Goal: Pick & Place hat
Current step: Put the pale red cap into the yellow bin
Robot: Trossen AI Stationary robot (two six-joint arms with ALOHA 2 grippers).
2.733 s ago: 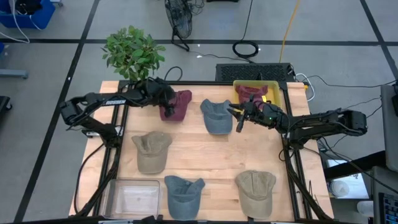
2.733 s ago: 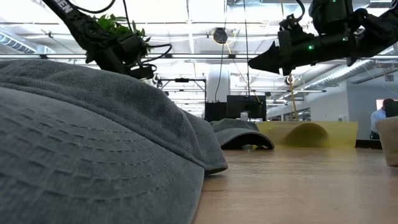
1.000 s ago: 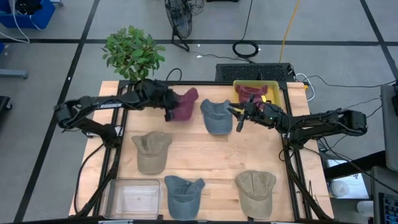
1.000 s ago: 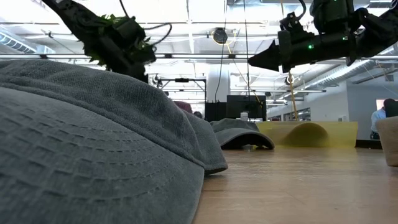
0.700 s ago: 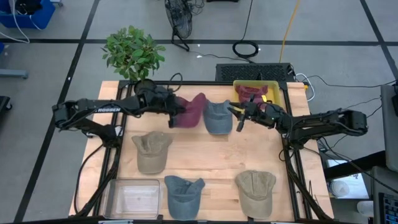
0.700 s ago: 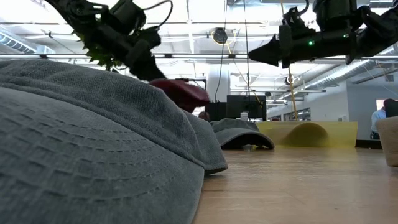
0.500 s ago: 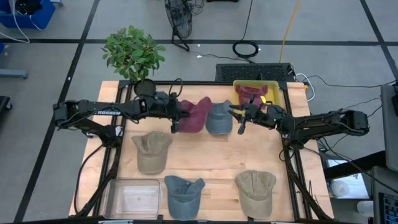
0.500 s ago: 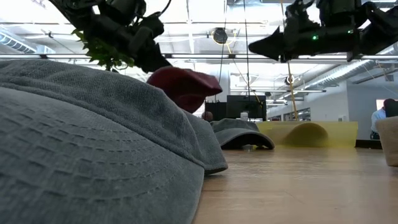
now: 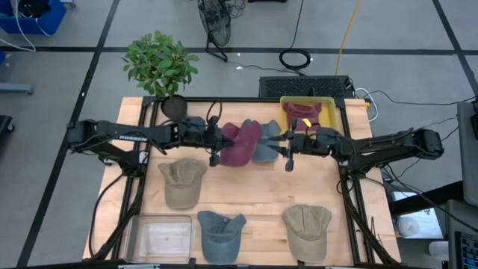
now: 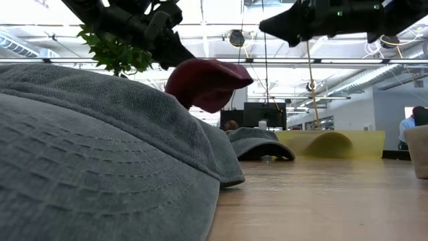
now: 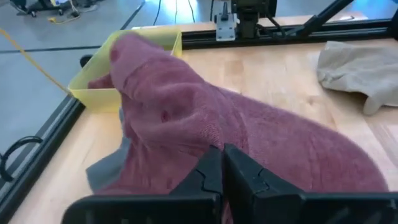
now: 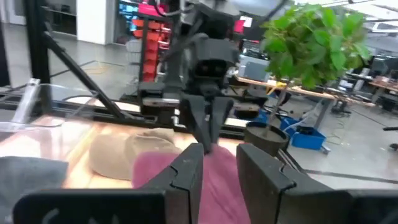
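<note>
- High view: the left gripper point(image 9: 216, 143) is clamped on the maroon hat point(image 9: 240, 143) and holds it above the table point(image 9: 254, 190), over the blue hat point(image 9: 263, 144) at the back. The right gripper point(image 9: 288, 143) faces it just across that hat, fingers part open and empty. The yellow bin point(image 9: 329, 104) at the back right already holds a maroon cap; this hat looks partway there, pick done, placing left.
- Low view: the hat point(image 10: 207, 82) hangs clear of the wood; a grey cap point(image 10: 100, 147) fills the foreground.
- Left wrist view: the fingers point(image 11: 211, 171) pinch the hat's cloth, with the bin point(image 11: 134, 46) beyond it.
- Right wrist view: its fingers point(image 12: 186, 171) stand apart near the hat; a plant point(image 12: 308, 46) and workshop lie behind.
</note>
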